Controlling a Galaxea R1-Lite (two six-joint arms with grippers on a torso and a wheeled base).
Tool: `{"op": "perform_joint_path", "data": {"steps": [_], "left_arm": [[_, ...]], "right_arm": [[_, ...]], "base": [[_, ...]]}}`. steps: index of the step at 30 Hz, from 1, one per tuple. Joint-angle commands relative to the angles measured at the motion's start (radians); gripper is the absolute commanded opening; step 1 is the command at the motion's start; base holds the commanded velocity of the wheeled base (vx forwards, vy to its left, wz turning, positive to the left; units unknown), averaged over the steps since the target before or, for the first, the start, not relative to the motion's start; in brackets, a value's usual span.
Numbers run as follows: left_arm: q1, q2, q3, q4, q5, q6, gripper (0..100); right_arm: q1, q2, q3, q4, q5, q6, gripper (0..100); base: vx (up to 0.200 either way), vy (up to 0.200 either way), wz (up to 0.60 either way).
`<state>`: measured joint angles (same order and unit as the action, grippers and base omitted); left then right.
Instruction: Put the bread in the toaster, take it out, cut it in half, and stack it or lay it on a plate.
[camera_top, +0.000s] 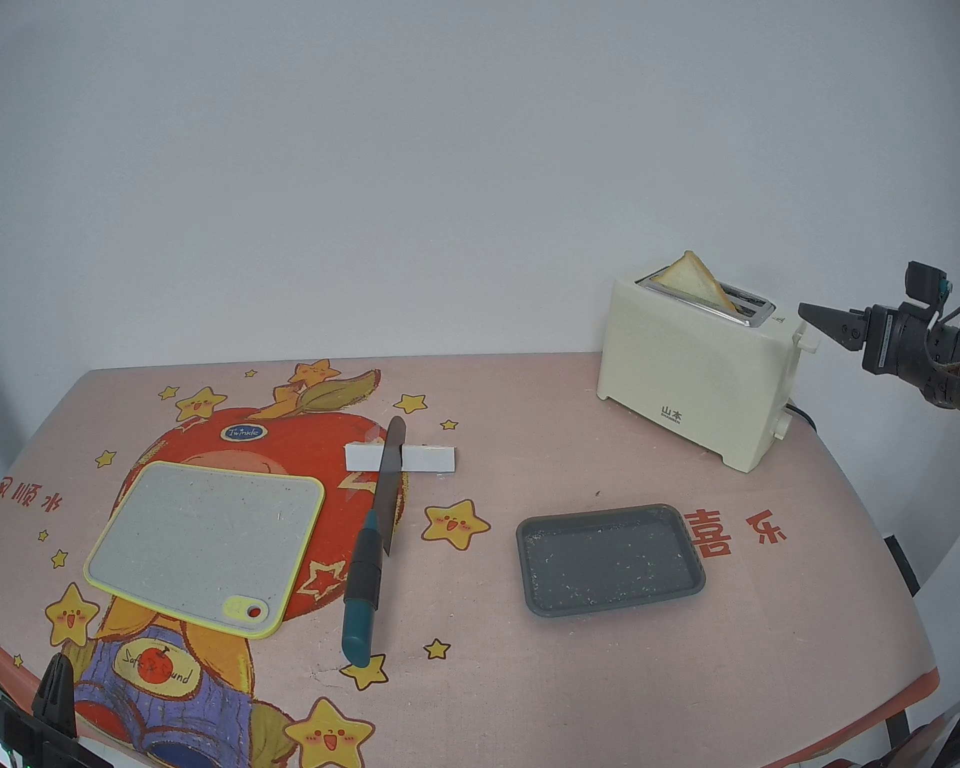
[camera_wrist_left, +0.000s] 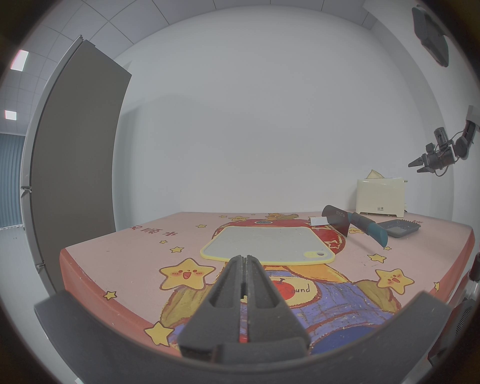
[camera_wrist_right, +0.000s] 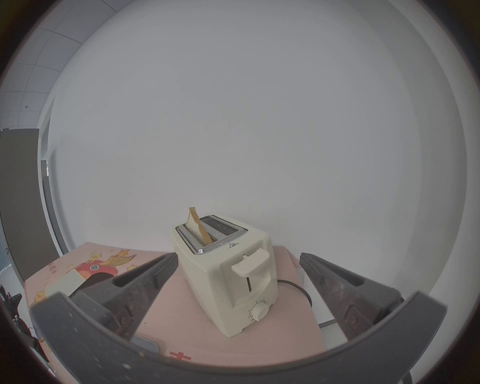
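From the head, the right tool (camera_top: 818, 316) hangs in the air just beside the lever end of the cream toaster (camera_top: 700, 380), which stands at the far right of the table (camera_top: 600, 690). The tool holds nothing. A slice of bread (camera_top: 692, 278), pale with a tan crust, sits tilted in one slot with its upper corner sticking well out. Nearer the front lies a dark grey tray (camera_top: 610, 558) dusted with crumbs. To its left a knife (camera_top: 372, 545) with a teal handle rests its blade across a small white block (camera_top: 430, 459), beside a grey cutting board (camera_top: 205, 540) with a yellow-green rim. In the left wrist view, the left tool (camera_wrist_left: 245, 259) has its two fingers pressed flat together with nothing between them, low over the near edge of the table and short of the cutting board (camera_wrist_left: 267, 244). Farther off stand the knife (camera_wrist_left: 357, 222), the tray (camera_wrist_left: 399, 228) and the toaster (camera_wrist_left: 381, 197) with the bread (camera_wrist_left: 374, 174) showing above it, and the right tool (camera_wrist_left: 414, 167) is in the air beside them. In the right wrist view, the right tool (camera_wrist_right: 237, 257) is spread wide and empty, and the toaster (camera_wrist_right: 225, 295) stands beyond the gap between its fingers (camera_wrist_right: 150, 280), untouched. The bread (camera_wrist_right: 196, 225) leans in the left-hand slot, its thin edge turned this way. The lever (camera_wrist_right: 250, 261) is up, above a round dial (camera_wrist_right: 258, 311).
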<state>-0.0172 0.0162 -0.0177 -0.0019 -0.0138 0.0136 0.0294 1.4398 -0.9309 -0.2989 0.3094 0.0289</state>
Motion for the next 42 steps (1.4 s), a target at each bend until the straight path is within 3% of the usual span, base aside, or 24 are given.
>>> {"op": "perform_joint_path", "data": {"steps": [1, 9, 17, 22, 26, 42], "left_arm": [[-0.001, -0.001, 0.018, -0.001, 0.0, 0.0, 0], [-0.001, -0.001, 0.018, -0.001, 0.0, 0.0, 0], [-0.001, -0.002, 0.018, 0.0, 0.0, 0.0, 0], [-0.001, -0.001, 0.018, -0.001, 0.0, 0.0, 0], [-0.001, -0.002, 0.018, -0.001, 0.0, 0.0, 0], [-0.001, -0.001, 0.018, -0.001, 0.0, 0.0, 0]], "right_arm": [[-0.051, 0.041, -0.017, -0.012, 0.114, -0.08, 100], [-0.082, 0.065, -0.051, -0.012, 0.241, -0.095, 100], [-0.082, 0.094, -0.069, -0.019, 0.26, -0.121, 100], [-0.077, 0.148, -0.114, -0.02, 0.252, -0.121, 100], [-0.042, 0.223, -0.198, -0.019, 0.174, -0.119, 100], [0.058, 0.432, -0.404, -0.009, 0.112, -0.123, 100]], "base": [[0.0, 0.0, 0.0], [0.0, 0.0, 0.0], [0.0, 0.0, 0.0], [0.0, 0.0, 0.0], [0.0, 0.0, 0.0], [0.0, 0.0, 0.0]]}}
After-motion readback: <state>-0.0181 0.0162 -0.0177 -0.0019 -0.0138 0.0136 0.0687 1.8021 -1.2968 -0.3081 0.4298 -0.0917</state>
